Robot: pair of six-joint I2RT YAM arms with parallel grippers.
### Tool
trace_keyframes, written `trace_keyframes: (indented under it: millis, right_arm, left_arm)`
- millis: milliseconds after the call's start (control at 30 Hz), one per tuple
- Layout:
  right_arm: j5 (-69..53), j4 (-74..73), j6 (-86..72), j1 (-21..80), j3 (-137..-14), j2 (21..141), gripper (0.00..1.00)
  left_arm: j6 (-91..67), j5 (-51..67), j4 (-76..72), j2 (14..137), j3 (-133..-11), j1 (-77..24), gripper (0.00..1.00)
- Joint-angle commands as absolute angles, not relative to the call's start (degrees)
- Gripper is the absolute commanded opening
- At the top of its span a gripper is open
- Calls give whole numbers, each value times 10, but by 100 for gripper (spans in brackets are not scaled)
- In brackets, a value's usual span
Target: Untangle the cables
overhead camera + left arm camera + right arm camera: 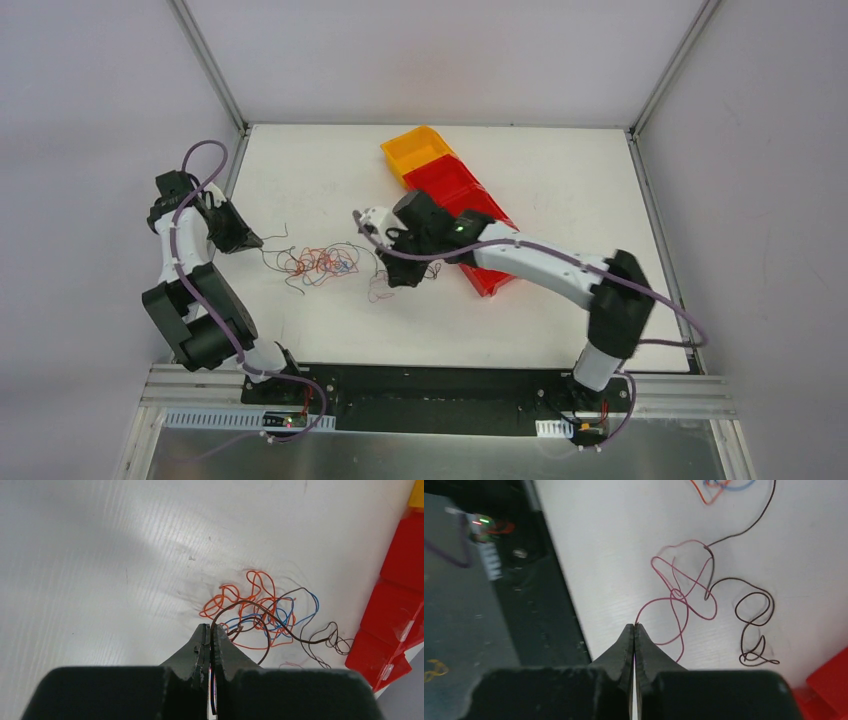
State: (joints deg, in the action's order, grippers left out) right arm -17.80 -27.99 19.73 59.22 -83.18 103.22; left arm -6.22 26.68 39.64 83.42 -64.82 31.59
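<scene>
The cables [320,262] lie as a loose orange, blue and dark tangle [260,612] on the white table between my two grippers. My left gripper [254,241] sits at the tangle's left end. Its jaws [210,628] are shut on a dark brown-black cable [280,630] that runs from the fingertips into the tangle. My right gripper [400,280] is to the right of the tangle, near a separate red cable [380,292]. In the right wrist view it [634,625] is shut on the end of that red cable [684,597], whose loops cross a dark cable [751,625] on the table.
An orange bin [418,150] and a row of red bins [455,185] stand diagonally behind and to the right of my right wrist; they show as red walls [400,605] in the left wrist view. The table's near edge and black base plate [544,605] lie close to my right gripper.
</scene>
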Motion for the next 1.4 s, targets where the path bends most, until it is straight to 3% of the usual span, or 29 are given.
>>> trace_keyframes:
  millis: [0, 367, 567, 733, 967, 1167, 1367]
  right_arm:
    - [-305, -324, 153, 579, -861, 887, 0]
    - [-213, -307, 83, 496, -1063, 831, 0]
    - [-156, -272, 100, 453, -1195, 869, 0]
    - [-130, -231, 100, 407, -1235, 913, 0]
    - [-129, -209, 71, 346, -1408, 989, 0]
    - [-131, -142, 82, 342, -1315, 948, 0]
    - [-71, -92, 113, 335, -1369, 964, 0]
  left_arm:
    - [-53, 239, 382, 867, -680, 321, 0]
    - [-32, 192, 370, 939, -700, 320, 0]
    - [-27, 178, 363, 967, -704, 321, 0]
    - [-29, 178, 359, 975, -702, 320, 0]
    - [-5, 137, 351, 978, -687, 324, 0]
    - [31, 110, 345, 972, -674, 324, 0]
    - [82, 53, 343, 990, -669, 330, 0]
